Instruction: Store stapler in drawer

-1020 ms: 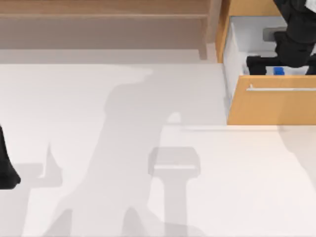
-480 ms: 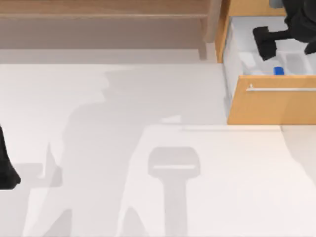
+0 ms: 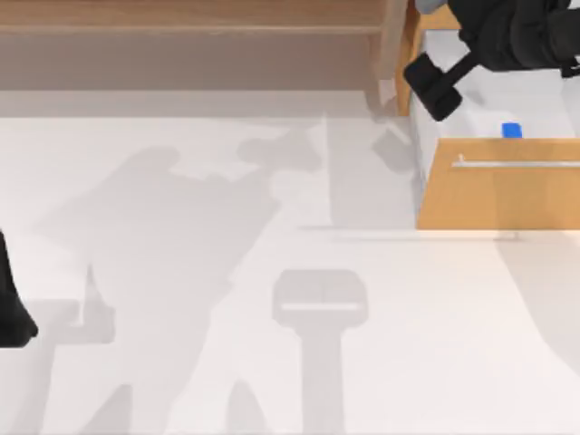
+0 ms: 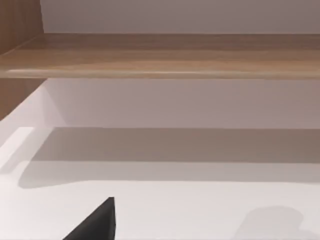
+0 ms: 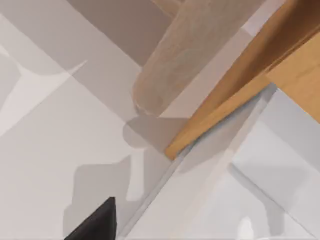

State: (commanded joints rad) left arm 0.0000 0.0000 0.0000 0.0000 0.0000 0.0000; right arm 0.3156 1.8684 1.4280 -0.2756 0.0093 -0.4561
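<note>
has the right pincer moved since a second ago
Yes. The right pincer has come up out of the drawer and swung toward the drawer's left wall, away from the stapler, which lies inside.

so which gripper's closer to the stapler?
Right. The right gripper is over the open drawer's left edge, near the stapler inside; the left gripper sits parked at the table's far left.

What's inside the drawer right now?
The stapler lies on the white floor of the open drawer, just behind its front panel. The right gripper and arm cover the back of the interior.
</note>
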